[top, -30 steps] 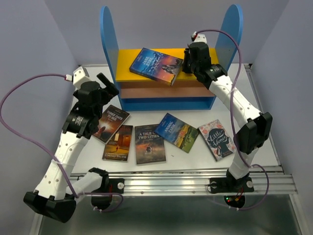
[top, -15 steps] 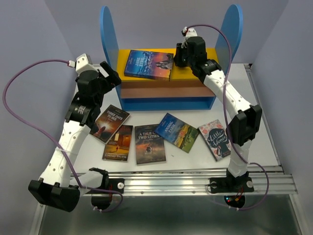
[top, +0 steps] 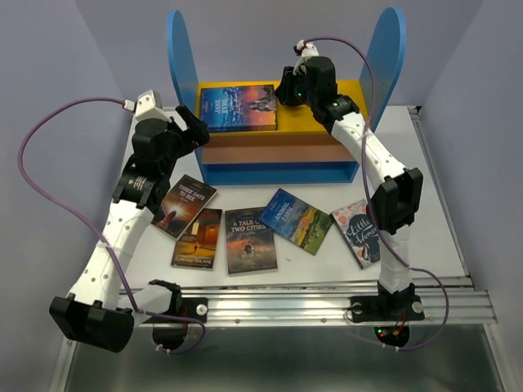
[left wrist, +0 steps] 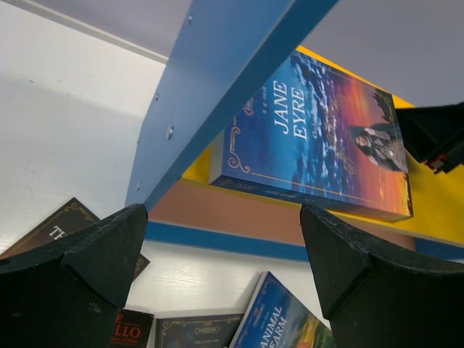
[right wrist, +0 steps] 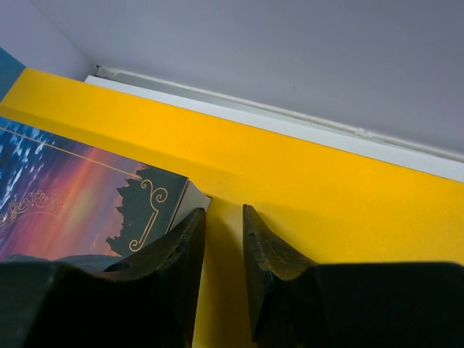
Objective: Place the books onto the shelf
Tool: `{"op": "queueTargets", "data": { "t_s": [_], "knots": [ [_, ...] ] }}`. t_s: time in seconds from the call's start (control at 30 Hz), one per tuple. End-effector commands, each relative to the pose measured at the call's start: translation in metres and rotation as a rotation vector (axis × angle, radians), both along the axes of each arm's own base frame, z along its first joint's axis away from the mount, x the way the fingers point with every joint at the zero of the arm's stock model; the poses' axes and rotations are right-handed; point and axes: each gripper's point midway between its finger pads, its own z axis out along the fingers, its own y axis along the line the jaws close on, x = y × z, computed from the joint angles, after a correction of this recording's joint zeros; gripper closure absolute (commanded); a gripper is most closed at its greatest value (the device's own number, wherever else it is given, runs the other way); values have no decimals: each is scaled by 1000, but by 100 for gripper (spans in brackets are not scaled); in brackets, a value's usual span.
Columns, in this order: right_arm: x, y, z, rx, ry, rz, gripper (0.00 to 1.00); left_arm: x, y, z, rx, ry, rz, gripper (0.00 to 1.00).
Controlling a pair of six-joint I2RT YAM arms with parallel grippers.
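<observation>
White worktop under lilac walls, the shelf at upper centre. Jane Eyre lies flat on its yellow board; the right fingers stand a slit apart at its corner, gripping nothing. Best to lift straight away (no dragging that corner). The left fingers gape wide, empty; five books wait below.

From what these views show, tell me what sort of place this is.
Probably a robot test cell: two robot arms bolted to an aluminium rail, a white table boxed in by plain walls, and paperbacks staged before a small blue-and-yellow shelf.
</observation>
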Motion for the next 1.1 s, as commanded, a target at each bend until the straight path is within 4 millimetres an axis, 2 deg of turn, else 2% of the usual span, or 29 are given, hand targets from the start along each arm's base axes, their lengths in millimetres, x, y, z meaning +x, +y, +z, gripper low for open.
{"op": "queueTargets", "data": {
  "t_s": [0.0, 0.2, 0.23, 0.4, 0.5, 0.7, 0.9, 0.93, 1.07],
  "knots": [
    [-2, 19, -5, 20, 19, 35, 66, 5, -21, 7, -29, -49, -110, 1],
    [-3, 22, -9, 27, 31, 19, 66, 20, -41, 5, -83, -51, -182, 1],
    [-7, 27, -8, 33, 35, 19, 66, 22, -45, 5, -92, -49, -194, 1],
    [-15, 26, -8, 44, 50, -24, 66, 30, -55, 0, -112, -35, -231, 1],
    [-13, 18, -8, 62, 59, -85, 66, 31, -56, 0, -115, -34, -234, 1],
    [-22, 28, -12, 62, 69, -121, 65, 34, -59, 3, -124, -43, -237, 1],
    [-20, 16, -12, 54, 64, -185, 65, 32, -69, 11, -141, -53, -295, 1],
    [-20, 14, -14, 50, 64, -194, 65, 30, -73, 9, -145, -42, -313, 1],
    [-21, 10, -10, 49, 59, -212, 65, 23, -65, -2, -140, 5, -273, 1]
  ]
}}
